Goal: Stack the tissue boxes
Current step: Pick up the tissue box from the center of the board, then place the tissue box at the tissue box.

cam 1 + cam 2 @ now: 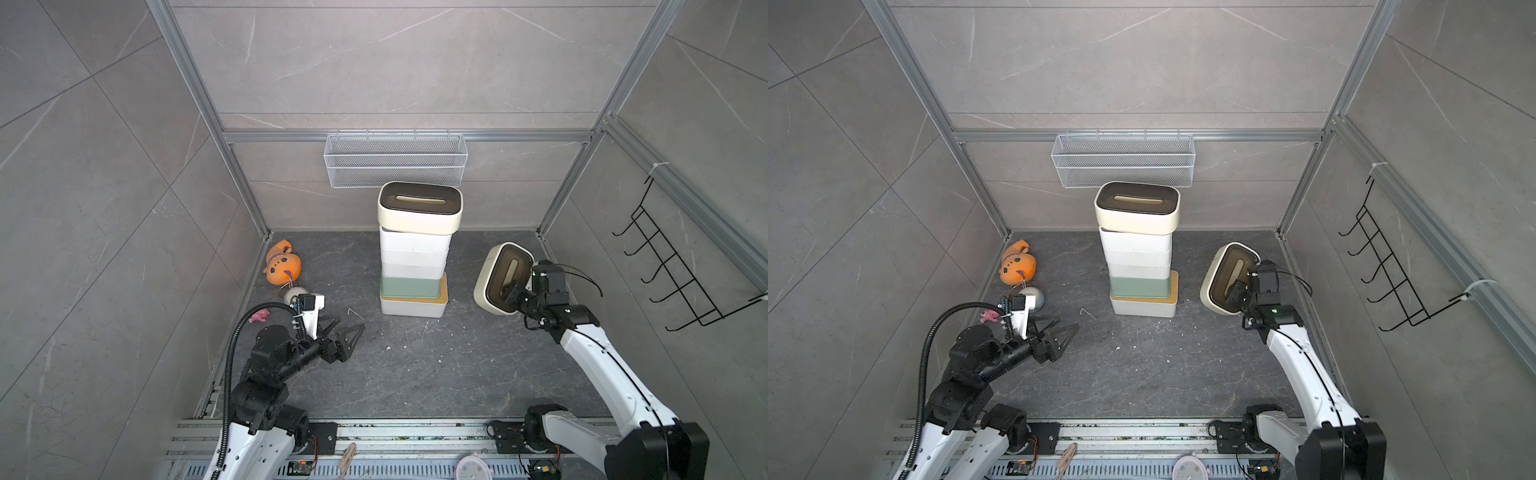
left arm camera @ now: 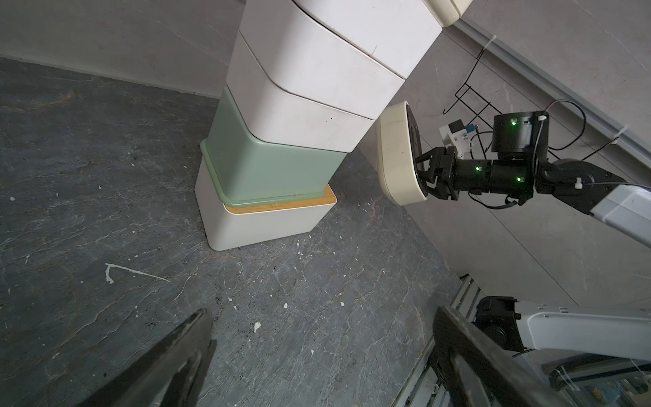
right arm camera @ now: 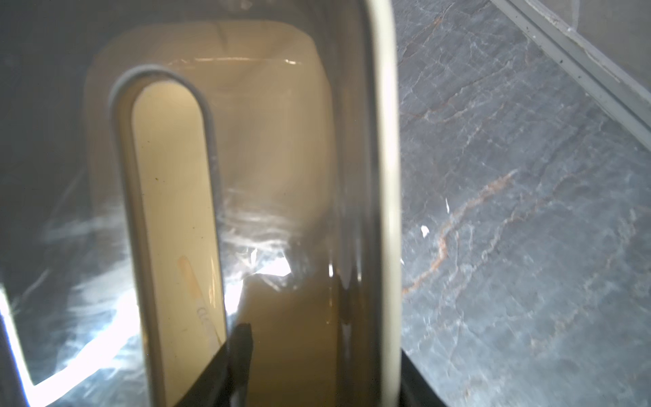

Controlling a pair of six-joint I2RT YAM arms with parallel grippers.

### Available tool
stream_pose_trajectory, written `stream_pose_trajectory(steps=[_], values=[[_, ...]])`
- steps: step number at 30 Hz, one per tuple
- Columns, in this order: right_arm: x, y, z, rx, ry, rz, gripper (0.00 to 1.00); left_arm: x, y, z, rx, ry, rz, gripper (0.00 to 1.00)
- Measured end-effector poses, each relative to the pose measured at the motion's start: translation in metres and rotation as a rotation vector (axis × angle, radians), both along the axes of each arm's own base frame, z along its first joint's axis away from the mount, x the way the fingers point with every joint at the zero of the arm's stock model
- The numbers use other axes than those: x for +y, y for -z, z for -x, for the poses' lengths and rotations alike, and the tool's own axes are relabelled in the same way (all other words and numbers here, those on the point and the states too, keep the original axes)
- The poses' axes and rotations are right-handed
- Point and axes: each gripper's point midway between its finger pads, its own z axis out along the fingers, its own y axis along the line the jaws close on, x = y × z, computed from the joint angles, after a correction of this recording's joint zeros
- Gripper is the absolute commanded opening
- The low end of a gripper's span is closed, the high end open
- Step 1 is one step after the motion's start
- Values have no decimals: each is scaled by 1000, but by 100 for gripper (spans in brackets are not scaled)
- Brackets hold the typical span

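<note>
Our right pincer [image 2: 423,172] grips a cream tissue box [image 1: 487,270] by its rim.
We see it tilted, well apart from the six-box stack [image 1: 413,249]; open worktop [image 1: 415,365] lies between, and the left pincer [image 1: 352,325] is released.

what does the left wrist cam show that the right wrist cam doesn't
Only left wrist: the stack of boxes with the green box near its base, the spread fingers of the left gripper, and the right gripper seen from outside. Only right wrist: a close look through the brown lid and its slot. Both: the cream box that the right gripper holds tipped on its side, and the dark floor.
</note>
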Motion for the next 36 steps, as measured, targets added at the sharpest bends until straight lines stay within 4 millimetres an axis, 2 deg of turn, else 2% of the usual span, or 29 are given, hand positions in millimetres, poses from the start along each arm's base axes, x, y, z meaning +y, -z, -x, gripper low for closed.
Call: stream_pose_trajectory(steps=[6, 16, 27, 36], values=[[15, -9, 32, -82, -70, -45, 50, 0, 0, 0, 2, -1, 3, 100], [58, -9, 77, -217, -303, -34, 49, -3, 1, 2, 19, 18, 11, 100], [81, -12, 89, -332, -441, -23, 48, -11, 9, 2, 98, 61, 29, 100], [111, -18, 96, -385, -574, -4, 48, -11, 4, -7, 202, 22, 66, 100]])
